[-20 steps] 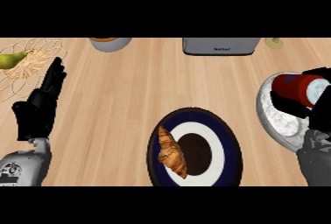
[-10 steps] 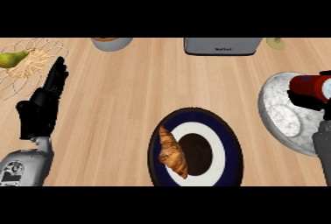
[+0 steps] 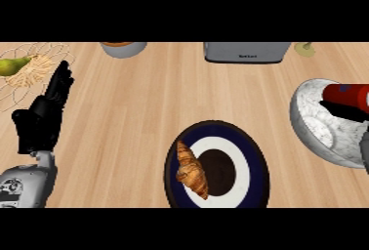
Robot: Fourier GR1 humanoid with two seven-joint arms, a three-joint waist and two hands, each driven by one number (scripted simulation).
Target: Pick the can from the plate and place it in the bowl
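The red can (image 3: 347, 92) lies on its side over the white marbled bowl (image 3: 311, 128) at the right edge, partly cut off by the frame. My right hand (image 3: 341, 109) curls against the can's lower side, most of the hand lying out of view. The dark blue plate (image 3: 245, 146) with a white ring sits at the lower centre and carries a croissant (image 3: 192, 172) on its left part. My left hand (image 3: 43, 114) rests open at the left, fingers pointing up, far from the plate and the bowl.
A wire basket (image 3: 32, 73) with a green pear (image 3: 14, 65) stands at the upper left. At the back edge stand a grey bowl (image 3: 122, 48) and a grey toaster (image 3: 247, 52), with a pale green item (image 3: 305, 48) beside them.
My right hand has carried the can rightward over the bowl, toward the frame's edge, and less of the hand shows. The left hand has stayed where it was.
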